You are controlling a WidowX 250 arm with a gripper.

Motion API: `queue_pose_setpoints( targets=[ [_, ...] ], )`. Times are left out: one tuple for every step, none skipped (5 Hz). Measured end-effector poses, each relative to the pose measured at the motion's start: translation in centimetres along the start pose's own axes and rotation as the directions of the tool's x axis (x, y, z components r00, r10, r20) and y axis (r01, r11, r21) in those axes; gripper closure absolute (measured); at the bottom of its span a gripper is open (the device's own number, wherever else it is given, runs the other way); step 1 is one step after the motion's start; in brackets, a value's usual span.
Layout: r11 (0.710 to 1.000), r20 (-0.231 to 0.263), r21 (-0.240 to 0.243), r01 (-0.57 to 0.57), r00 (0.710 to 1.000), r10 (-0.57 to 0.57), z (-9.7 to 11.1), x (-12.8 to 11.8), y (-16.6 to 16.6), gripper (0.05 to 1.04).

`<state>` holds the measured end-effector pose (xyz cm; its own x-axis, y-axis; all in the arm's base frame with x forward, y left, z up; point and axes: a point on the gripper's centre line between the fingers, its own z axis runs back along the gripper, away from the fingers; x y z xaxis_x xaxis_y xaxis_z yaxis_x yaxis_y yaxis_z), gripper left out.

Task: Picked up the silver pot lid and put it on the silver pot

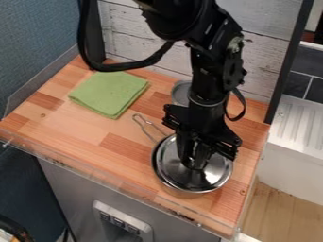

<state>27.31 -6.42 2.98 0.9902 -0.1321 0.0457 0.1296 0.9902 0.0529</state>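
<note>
1. Looks nearly finished: can see the lid (217, 171) over the mouth of the pot (155, 167), covering most of it, with a thin strip of rim exposed at the left and lower edge.
2. Cannot tell whether fully seated or just resting there.
3. Find the gripper (194, 166) pointing down at the middle of the lid; cannot tell whether clenched on it or released.
4. Probably left to do: level the lid if needed, let go if holding on, then lift away without dragging it askew.
5. On the wooden counter (95, 142), notice a green cloth (109, 93) at the upper left and, behind the gripper, a partly hidden grey round thing (180, 92).
6. Around it, see white planks (265, 59) behind, a blue partition (35, 42) to the left, and a white sink unit (300, 125) and wood floor (274, 212) to the right.
</note>
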Motion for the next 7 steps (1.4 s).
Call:
queue_pose_setpoints(
  targets=[
    [1.000, -0.005, 0.000, -0.004, 1.000, 0.004, -0.1, 0.0, 0.2, 0.799],
    [1.000, -0.003, -0.001, -0.029, 1.000, 0.029, -0.4, -0.2, 0.7, 0.799],
    [0.999, -0.022, -0.001, -0.044, 0.999, 0.043, -0.6, -0.7, 1.3, 0.799],
    [0.999, -0.020, -0.006, -0.053, 0.998, 0.053, -0.6, -1.1, 1.5, 0.799],
    [0.998, -0.017, -0.022, -0.055, 0.998, 0.055, -0.6, -1.1, 1.5, 0.743],
    [0.999, -0.042, 0.002, -0.042, 0.998, 0.042, -0.2, -1.5, 1.7, 0.446],
    [0.999, 0.021, 0.032, -0.029, 0.999, 0.029, 2.9, -0.7, 1.0, 0.156]
  ],
)
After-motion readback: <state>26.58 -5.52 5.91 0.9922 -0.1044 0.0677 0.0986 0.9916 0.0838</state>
